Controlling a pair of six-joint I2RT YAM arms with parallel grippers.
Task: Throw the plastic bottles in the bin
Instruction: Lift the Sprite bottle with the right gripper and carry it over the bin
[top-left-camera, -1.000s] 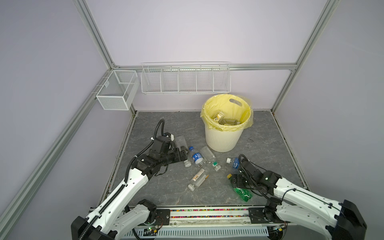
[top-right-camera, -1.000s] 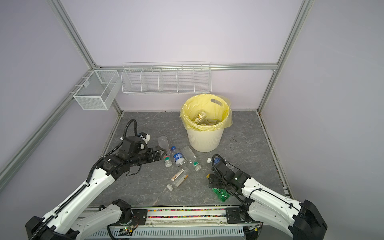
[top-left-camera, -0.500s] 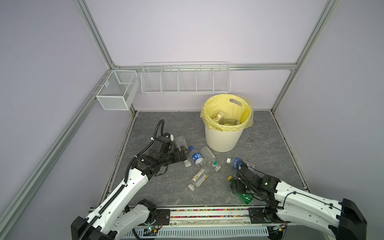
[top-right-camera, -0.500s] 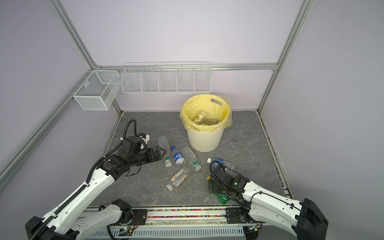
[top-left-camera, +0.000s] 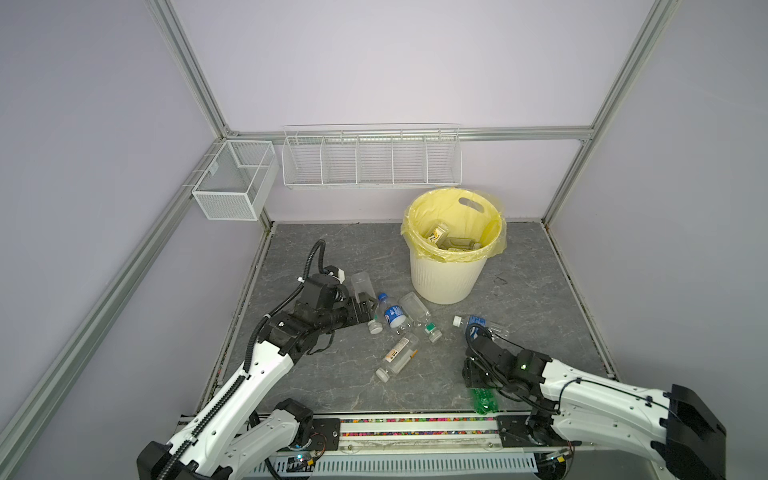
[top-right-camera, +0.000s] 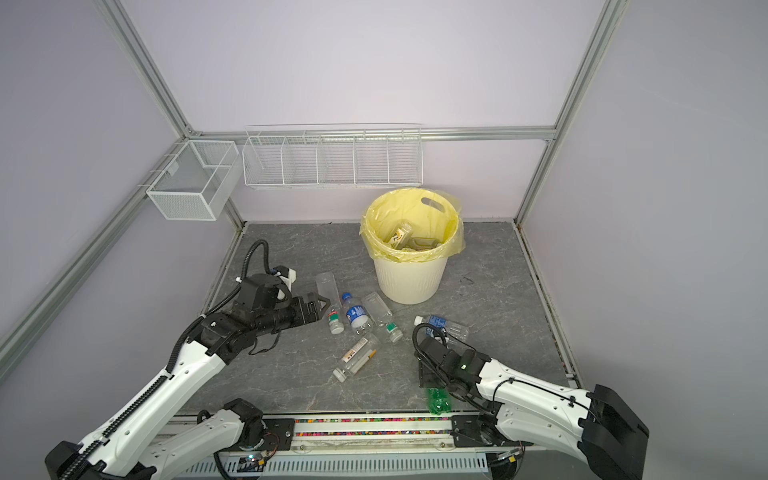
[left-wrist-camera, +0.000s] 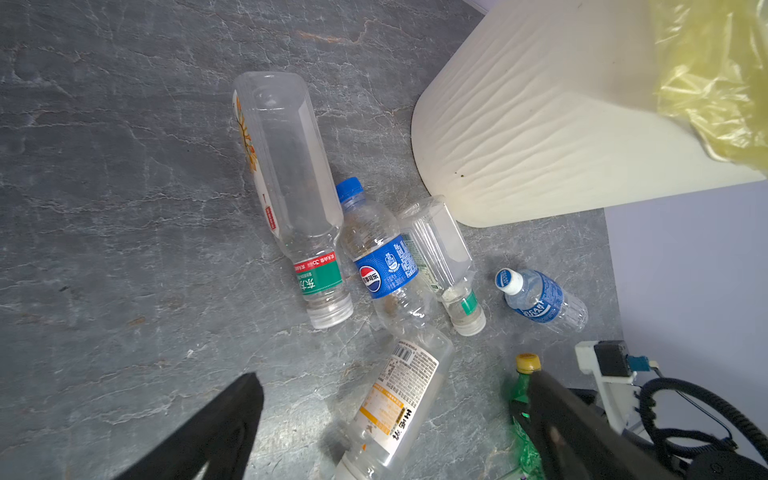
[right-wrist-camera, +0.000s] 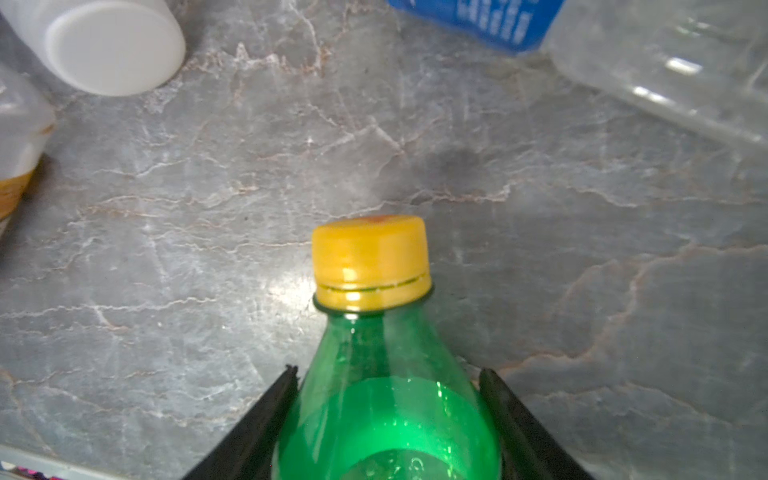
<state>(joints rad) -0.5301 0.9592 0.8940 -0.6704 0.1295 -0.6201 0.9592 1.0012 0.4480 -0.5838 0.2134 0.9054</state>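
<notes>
The cream ribbed bin (top-left-camera: 444, 278) (top-right-camera: 409, 282) with its yellow liner stands at the back and holds a few bottles (top-left-camera: 440, 237). Several plastic bottles lie in front of it: a tall clear one (left-wrist-camera: 291, 187), a blue-labelled one (left-wrist-camera: 384, 266), a square clear one (left-wrist-camera: 440, 249), a white-capped blue one (top-left-camera: 482, 326) and an orange-labelled one (top-left-camera: 397, 357). My left gripper (top-left-camera: 372, 309) (left-wrist-camera: 392, 376) hangs open beside them, holding nothing. My right gripper (right-wrist-camera: 388, 374) (top-left-camera: 478, 374) is shut on the green bottle (right-wrist-camera: 386, 395) with a yellow cap, lying at the front edge.
Two white wire baskets (top-left-camera: 372, 158) (top-left-camera: 232, 183) hang on the back and left frame rails. The front rail (top-left-camera: 415, 424) runs just in front of the green bottle's base. Aluminium posts bound the grey stone-look floor (top-left-camera: 332, 249) on all sides.
My right gripper has drawn back toward the front edge over the green bottle and closed its jaws onto it, uncovering more of the white-capped blue bottle. The left arm has not moved.
</notes>
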